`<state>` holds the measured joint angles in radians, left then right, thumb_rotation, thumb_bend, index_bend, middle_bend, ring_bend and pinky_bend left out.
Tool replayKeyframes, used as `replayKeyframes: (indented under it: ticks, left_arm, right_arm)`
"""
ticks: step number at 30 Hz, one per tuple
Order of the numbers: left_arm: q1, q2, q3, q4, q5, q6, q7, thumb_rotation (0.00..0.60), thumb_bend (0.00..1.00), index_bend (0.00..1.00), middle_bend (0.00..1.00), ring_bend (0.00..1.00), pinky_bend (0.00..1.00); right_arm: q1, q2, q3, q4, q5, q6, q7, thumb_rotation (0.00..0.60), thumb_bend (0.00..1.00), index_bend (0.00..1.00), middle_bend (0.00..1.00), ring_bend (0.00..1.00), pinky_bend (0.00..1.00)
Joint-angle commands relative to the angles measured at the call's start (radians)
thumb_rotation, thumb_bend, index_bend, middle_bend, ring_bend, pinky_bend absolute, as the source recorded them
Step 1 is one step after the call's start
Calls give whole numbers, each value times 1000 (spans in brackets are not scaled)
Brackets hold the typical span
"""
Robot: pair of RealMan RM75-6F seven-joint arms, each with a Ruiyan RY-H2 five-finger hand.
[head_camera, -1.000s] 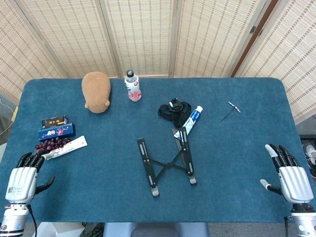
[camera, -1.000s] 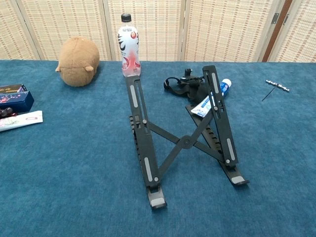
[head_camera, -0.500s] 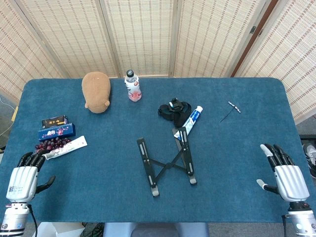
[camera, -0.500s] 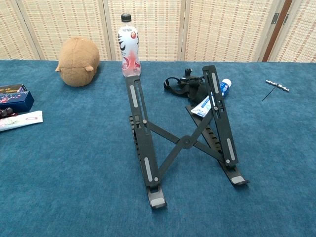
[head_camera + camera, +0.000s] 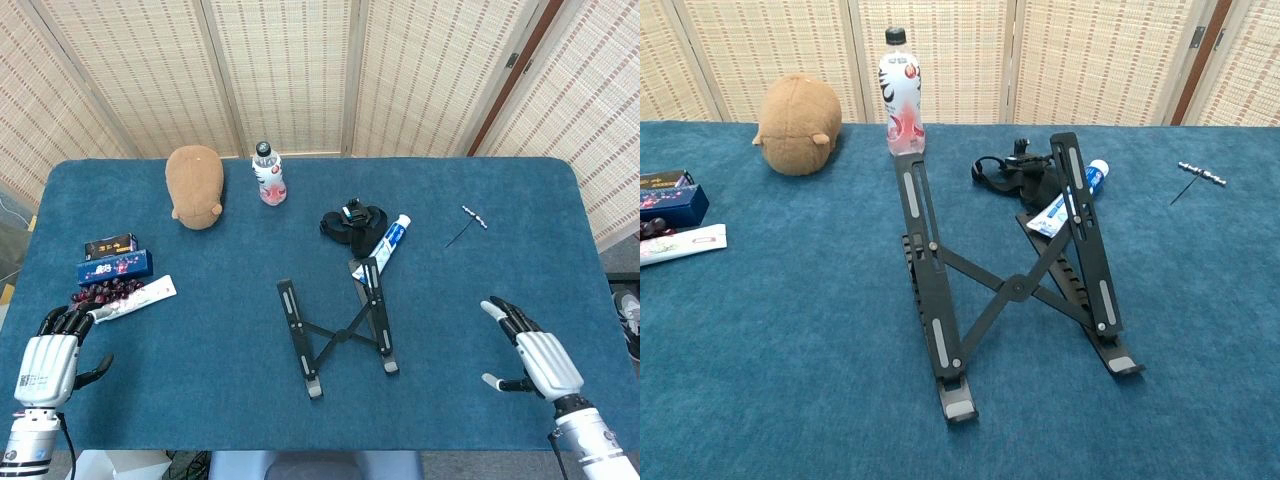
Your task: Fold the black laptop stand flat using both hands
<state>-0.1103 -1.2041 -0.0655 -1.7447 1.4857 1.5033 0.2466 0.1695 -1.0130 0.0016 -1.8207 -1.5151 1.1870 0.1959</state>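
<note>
Laptop stand (image 5: pixel 338 336) sits unfolded near the middle of the blue desk (image 5: pixel 200 400), its two black rails raised and joined by crossed struts (untouched by either hand). Right hand (image 5: pixel 532 352) hovers over the desk's right front, fingers spread, holding nothing. Left hand (image 5: pixel 50 362) is at the front left corner, fingers partly curled, empty, beside a white tube (image 5: pixel 135 298).

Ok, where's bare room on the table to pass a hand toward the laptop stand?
Bare cloth lies between the laptop stand and the right hand, and between the stand and the left hand. Behind it is crowded: toothpaste tube and black strap.
</note>
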Motion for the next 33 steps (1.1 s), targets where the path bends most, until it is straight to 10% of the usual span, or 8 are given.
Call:
replayKeyframes:
  ticks: [1,16,33]
  left_arm:
    - [-1,0,0,0,0,0,-1,600,209,268,234,277,168]
    - [1,4,2,3,-3,2,-9,600,209,268,234,277,168]
    - [5,7,2,10,-9,5,-23,600,209,268,234,277,168]
  right_arm:
    - [70,12,12,-23,15,-96,150,600,67,0,13,0,181]
    - [233,-140,159,21,176,-270,557,600,14,0,0,0,165]
    - [415,-354,263,205,263,-464,694,600,0,0,40,0,151]
